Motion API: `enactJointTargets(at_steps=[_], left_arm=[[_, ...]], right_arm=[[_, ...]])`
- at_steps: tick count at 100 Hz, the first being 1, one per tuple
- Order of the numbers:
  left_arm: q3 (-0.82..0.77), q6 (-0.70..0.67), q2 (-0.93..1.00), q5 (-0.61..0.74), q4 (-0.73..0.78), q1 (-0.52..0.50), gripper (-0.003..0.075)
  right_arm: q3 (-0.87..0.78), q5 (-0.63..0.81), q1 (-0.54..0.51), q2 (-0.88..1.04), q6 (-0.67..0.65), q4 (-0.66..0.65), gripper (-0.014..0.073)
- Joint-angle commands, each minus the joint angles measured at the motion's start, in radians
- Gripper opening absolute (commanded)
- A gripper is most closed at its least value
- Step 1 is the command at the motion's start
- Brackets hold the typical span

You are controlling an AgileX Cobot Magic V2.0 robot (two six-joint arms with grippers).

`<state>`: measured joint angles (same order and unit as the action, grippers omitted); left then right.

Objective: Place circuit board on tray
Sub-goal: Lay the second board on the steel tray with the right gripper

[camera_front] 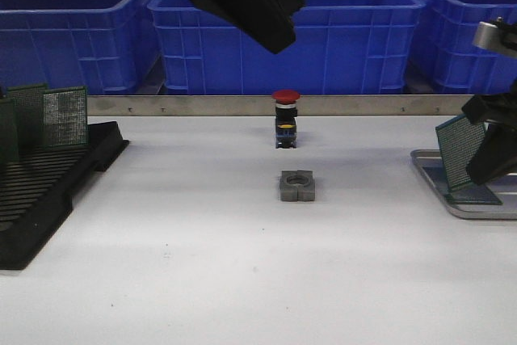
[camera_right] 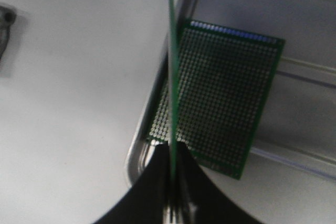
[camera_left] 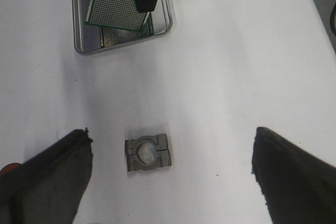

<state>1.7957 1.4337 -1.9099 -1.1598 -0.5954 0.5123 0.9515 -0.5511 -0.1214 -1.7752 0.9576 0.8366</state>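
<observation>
One circuit board [camera_front: 457, 152] (tilted), over tray [camera_front: 452, 204]

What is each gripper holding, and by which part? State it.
The right gripper pinches a green circuit board by one edge, above the tray where another board lies. The left gripper is open, holding nothing.

A green circuit board [camera_front: 459, 153] full of tiny holes stood tilted above the tray [camera_front: 452, 204], pinched by the right hand [camera_front: 490, 159]. The shiny grey tray sat at the tabletop's right side, with another green board [camera_right: 223, 108] lying flat inside.
</observation>
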Motion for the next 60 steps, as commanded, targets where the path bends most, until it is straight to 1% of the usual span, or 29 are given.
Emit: enactJointTargets(at_steps=[1, 3, 4, 5, 6, 7, 8, 10, 11, 15, 16, 27, 34, 37, 41, 46, 49, 51, 52, 53, 54, 55, 56, 57, 58, 59, 60], left_arm=[[0.035, -0.011, 0.055, 0.022, -0.064, 0.006, 0.0586], [0.035, -0.011, 0.055, 0.022, -0.064, 0.006, 0.0585], [0.035, -0.011, 0.055, 0.022, -0.064, 0.006, 0.0585], [0.035, -0.011, 0.055, 0.022, -0.064, 0.006, 0.0586], [0.035, -0.011, 0.055, 0.022, -0.064, 0.006, 0.0586], [0.035, -0.011, 0.055, 0.022, -0.064, 0.006, 0.0585], [0.035, -0.011, 0.055, 0.022, -0.064, 0.006, 0.0585], [0.035, -0.013, 0.055, 0.022, -0.064, 0.006, 0.0585], [0.035, -0.012, 0.055, 0.022, -0.064, 0.006, 0.0585], [0.035, -0.012, 0.055, 0.022, -0.064, 0.006, 0.0585], [0.035, -0.012, 0.055, 0.022, -0.064, 0.006, 0.0585], [0.035, -0.016, 0.058, 0.023, -0.054, -0.004, 0.0585], [0.035, -0.049, 0.063, 0.023, -0.052, -0.017, 0.0578], [0.035, -0.081, 0.066, 0.025, -0.049, -0.025, 0.0565], [0.035, -0.119, 0.069, 0.027, -0.044, -0.035, 0.0527], [0.035, -0.192, 0.077, 0.031, -0.027, -0.050, 0.0452], [0.035, -0.232, 0.082, 0.031, -0.021, -0.063, 0.0377], [0.035, -0.261, 0.084, 0.031, -0.016, -0.071, 0.0342], [0.035, -0.270, 0.085, 0.031, -0.016, -0.074, 0.0306], [0.035, -0.288, 0.087, 0.029, -0.013, -0.076, 0.0287], [0.035, -0.297, 0.088, 0.029, -0.011, -0.082, 0.0248], [0.035, -0.306, 0.089, 0.027, -0.010, -0.085, 0.0227], [0.035, -0.321, 0.092, 0.026, -0.009, -0.092, 0.0186], [0.035, -0.328, 0.092, 0.023, -0.008, -0.095, 0.0165], [0.035, -0.340, 0.092, 0.023, -0.006, -0.099, 0.0144], [0.035, -0.346, 0.094, 0.018, -0.006, -0.106, 0.0101], [0.035, -0.356, 0.096, 0.016, -0.006, -0.110, 0.0079]], right_arm=[[0.051, -0.040, -0.015, 0.020, 0.003, 0.029, 0.0160], [0.055, -0.049, -0.019, 0.018, 0.003, 0.029, 0.0211], [0.057, -0.052, -0.022, 0.018, 0.003, 0.029, 0.0262], [0.059, -0.055, -0.023, 0.018, 0.003, 0.029, 0.0289], [0.060, -0.057, -0.023, 0.018, 0.003, 0.029, 0.0343], [0.063, -0.059, -0.024, 0.018, 0.003, 0.026, 0.0369], [0.064, -0.060, -0.024, 0.018, 0.003, 0.026, 0.0419], [0.067, -0.062, -0.027, 0.018, 0.003, 0.021, 0.0468], [0.068, -0.063, -0.030, 0.020, 0.003, 0.019, 0.0511], [0.073, -0.067, -0.037, 0.022, 0.003, 0.016, 0.0610], [0.073, -0.067, -0.040, 0.025, 0.003, 0.013, 0.0618], [0.073, -0.068, -0.069, 0.049, 0.003, -0.015, 0.0550], [0.073, -0.085, -0.084, 0.075, 0.003, -0.028, 0.0514], [0.073, -0.097, -0.086, 0.092, 0.003, -0.028, 0.0500], [0.073, -0.107, -0.089, 0.109, 0.003, -0.028, 0.0474], [0.073, -0.113, -0.089, 0.138, 0.003, -0.028, 0.0421], [0.073, -0.117, -0.089, 0.161, 0.003, -0.028, 0.0377], [0.072, -0.119, -0.089, 0.175, 0.003, -0.028, 0.0336], [0.071, -0.119, -0.089, 0.180, 0.003, -0.028, 0.0304], [0.071, -0.119, -0.089, 0.185, 0.003, -0.028, 0.0288], [0.069, -0.119, -0.089, 0.196, 0.003, -0.028, 0.0270], [0.068, -0.119, -0.089, 0.201, 0.003, -0.028, 0.0234], [0.065, -0.119, -0.089, 0.213, 0.003, -0.028, 0.0214], [0.064, -0.119, -0.089, 0.218, 0.003, -0.028, 0.0174], [0.062, -0.119, -0.089, 0.230, 0.003, -0.028, 0.0154], [0.059, -0.119, -0.089, 0.236, 0.003, -0.028, 0.0111], [0.057, -0.118, -0.089, 0.243, 0.003, -0.028, 0.0090]])
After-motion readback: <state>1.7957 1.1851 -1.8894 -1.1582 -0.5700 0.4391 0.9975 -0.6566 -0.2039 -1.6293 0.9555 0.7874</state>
